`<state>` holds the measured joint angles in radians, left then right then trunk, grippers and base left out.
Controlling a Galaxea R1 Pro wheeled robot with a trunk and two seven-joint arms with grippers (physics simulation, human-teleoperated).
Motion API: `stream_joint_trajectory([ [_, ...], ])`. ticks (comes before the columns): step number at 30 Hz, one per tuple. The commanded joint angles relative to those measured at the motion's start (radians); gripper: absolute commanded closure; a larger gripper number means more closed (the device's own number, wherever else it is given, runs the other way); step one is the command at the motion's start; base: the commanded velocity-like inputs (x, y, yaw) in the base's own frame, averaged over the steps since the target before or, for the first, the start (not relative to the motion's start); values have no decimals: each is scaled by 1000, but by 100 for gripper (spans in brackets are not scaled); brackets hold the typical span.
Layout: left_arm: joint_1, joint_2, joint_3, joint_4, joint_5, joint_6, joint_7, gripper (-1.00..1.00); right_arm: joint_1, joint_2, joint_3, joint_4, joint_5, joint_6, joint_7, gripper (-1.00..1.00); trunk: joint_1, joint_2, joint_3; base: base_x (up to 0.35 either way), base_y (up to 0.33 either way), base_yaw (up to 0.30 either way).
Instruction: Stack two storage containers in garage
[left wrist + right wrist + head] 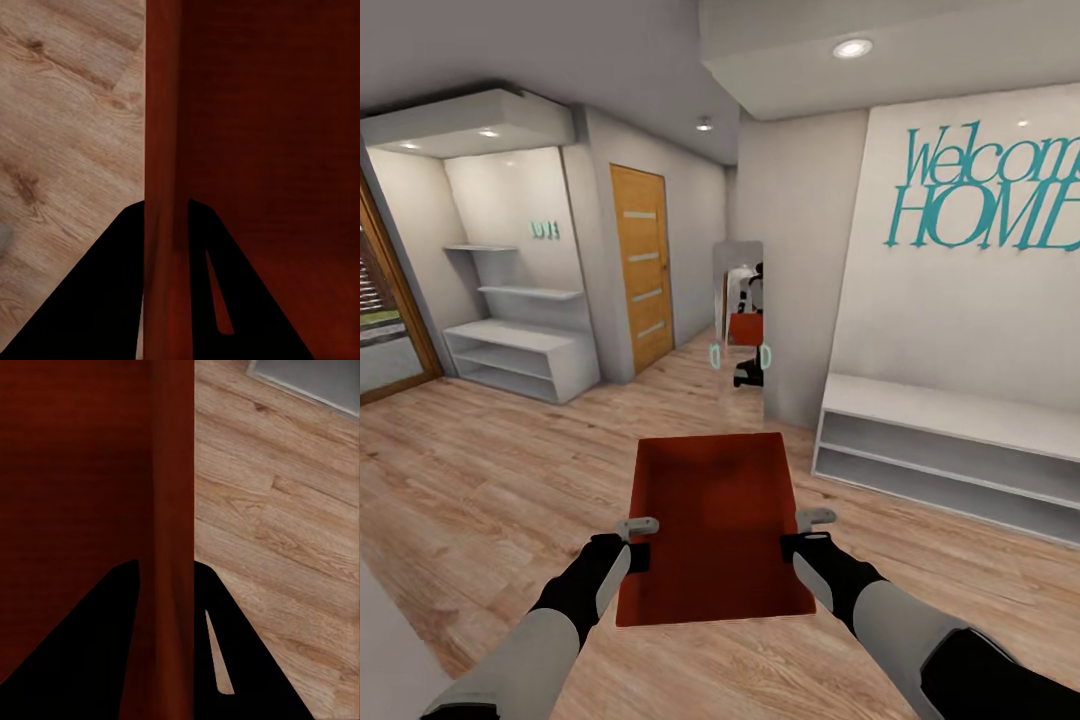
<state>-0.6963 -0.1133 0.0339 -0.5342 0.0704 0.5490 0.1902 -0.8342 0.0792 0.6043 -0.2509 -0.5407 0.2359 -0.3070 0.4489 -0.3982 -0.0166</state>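
Above the light wood plank floor [480, 470] I hold one red-orange bin [712, 520] out in front of me, open top up, roughly level, well clear of the planks. My left claw [637, 541] is clenched on the bin's left wall; in the left wrist view the dark fingers [105, 292] sit on either side of that thin red wall [163, 187], one outside, one inside. My right claw [800, 534] is clamped the same way on the right wall, and the right wrist view shows its fingers [247, 660] straddling the wall [172, 510], planks beyond it.

Past the bin stands a tall narrow mirror [739, 325] against the grey wall, showing me with the red bin reflected. Left of the mirror is an orange-brown wooden door [641, 265] with pale strips, shut. Further left of the mirror is a white shelf unit [520, 330] in an alcove. Right of the mirror is a low white bench shelf [950, 450] under a white panel with teal "Welcome HOME" lettering [985, 190]. A corner of that white shelf shows in the right wrist view too [307, 382].
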Motion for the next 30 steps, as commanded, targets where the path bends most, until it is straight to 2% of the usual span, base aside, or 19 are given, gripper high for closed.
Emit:
stream_joint_trajectory([
  [1,0,0,8,-1,-32,11,11,100,-1,-1,12,-25,-10,3,-4,100,1,-2,-2,323,0,0],
  [18,0,0,8,0,-32,11,11,100,0,-2,12,-25,-10,3,-4,100,1,-2,-2,323,0,2],
  [30,0,0,7,0,-32,11,12,100,-1,-1,12,-25,-10,3,-4,100,1,-2,-2,323,0,238],
])
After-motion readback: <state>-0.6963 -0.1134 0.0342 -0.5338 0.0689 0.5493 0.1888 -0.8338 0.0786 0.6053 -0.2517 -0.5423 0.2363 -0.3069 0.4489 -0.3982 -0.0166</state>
